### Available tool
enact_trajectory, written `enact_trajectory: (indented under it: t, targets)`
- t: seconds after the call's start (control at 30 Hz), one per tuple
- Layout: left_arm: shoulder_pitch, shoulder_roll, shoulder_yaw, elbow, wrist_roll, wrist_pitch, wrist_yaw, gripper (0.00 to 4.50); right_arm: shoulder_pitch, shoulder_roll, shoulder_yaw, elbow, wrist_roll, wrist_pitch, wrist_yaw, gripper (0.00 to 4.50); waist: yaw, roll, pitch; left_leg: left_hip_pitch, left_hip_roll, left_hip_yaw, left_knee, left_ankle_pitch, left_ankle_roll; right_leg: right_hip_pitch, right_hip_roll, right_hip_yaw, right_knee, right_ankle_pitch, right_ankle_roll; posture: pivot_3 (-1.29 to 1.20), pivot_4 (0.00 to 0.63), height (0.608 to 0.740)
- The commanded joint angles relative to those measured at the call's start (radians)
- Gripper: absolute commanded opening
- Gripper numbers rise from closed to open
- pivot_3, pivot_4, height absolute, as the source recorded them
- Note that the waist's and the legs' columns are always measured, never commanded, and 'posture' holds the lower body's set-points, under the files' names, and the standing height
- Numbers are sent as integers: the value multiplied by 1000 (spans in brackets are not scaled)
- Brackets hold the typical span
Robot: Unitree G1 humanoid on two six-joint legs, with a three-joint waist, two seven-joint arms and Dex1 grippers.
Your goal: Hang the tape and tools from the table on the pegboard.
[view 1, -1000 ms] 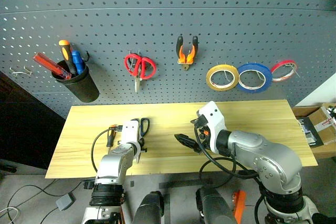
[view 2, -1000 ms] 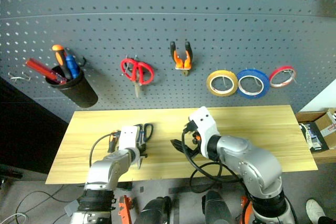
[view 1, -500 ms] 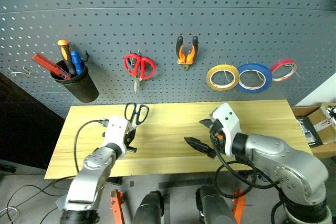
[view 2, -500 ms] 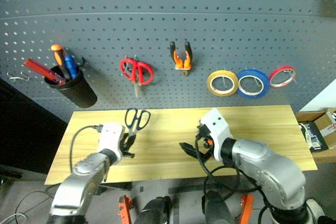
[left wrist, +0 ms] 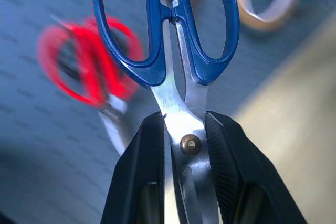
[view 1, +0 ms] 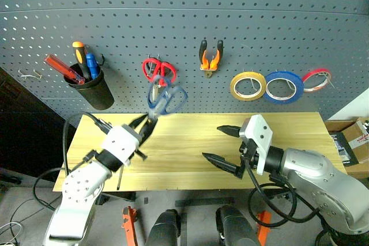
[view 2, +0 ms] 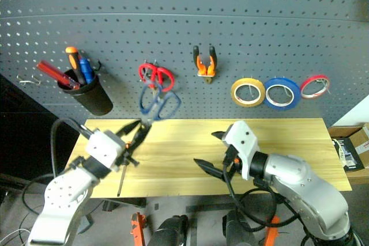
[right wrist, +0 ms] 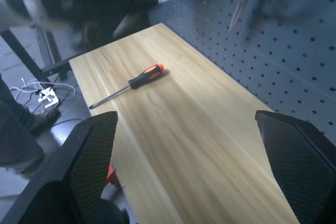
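Scissors [left wrist: 173, 51] are clamped at the pivot by left claw [view 1: 142, 125], handles beyond the tips toward pegboard [view 1: 184, 4]. The loops should be threaded squarely over the red scissors' hooks. Right claw [view 1: 221, 143] spread wide, empty; screwdriver [right wrist: 126, 85] on tabletop [view 1: 190, 142] ahead.

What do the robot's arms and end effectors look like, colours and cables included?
Both arms are silver-grey with white wrist blocks and loose black cables. The left end effector and right end effector each have two black fingers with ribbed pads. Small orange accents show at the right wrist.
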Motion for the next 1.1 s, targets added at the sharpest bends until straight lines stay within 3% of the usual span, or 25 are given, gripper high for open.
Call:
enact_trajectory:
  t: [0.03, 0.4, 0.63, 0.8, 0.93, 1.1]
  targets:
    - [-47, -12, 20, 42, -7, 13, 19, 835, -27, -11, -11, 13, -6, -55, 13, 4500, 0, 0, 0, 0, 0, 0, 0, 0, 0, 0, 0, 0, 0, 0, 0, -66, 213, 740]
    - [-143, -31, -33, 183, -4, 23, -21, 835, -98, 0, 2, 39, -4, -96, -2, 4500, 0, 0, 0, -1, 0, -1, 0, 0, 0, -1, 0, 0, 0, 0, 0, -81, 214, 740]
    - [-89, -52, -26, 148, -22, 142, 5, 3028, -124, 3, 6, 31, 5, -39, -45, 4500, -2, 0, 0, -1, 0, 0, 0, 0, 0, -1, 0, 0, 0, 0, 0, -87, 216, 740]
    - [3, -38, 25, 127, -54, 340, 17, 4483, -90, -11, 61, 27, 6, 101, -105, 4500, -3, 0, 0, -1, 0, -1, 0, 0, 0, -1, -1, 0, 0, 0, 0, -83, 218, 740]
    - [-56, -24, 104, 228, -87, 646, 74, 4483, -104, 176, 50, 73, 46, 386, -267, 4500, -3, -1, 0, 0, 3, -2, 0, 0, 0, -1, 0, -1, 2, 0, -1, -76, 219, 740]
    - [-169, 5, 132, 346, -105, 789, 84, 4483, -162, 248, 83, 99, 34, 458, -296, 4500, -3, -1, 0, 1, 1, -2, 1, 1, -1, -1, 2, -1, 3, 1, -1, -77, 221, 740]
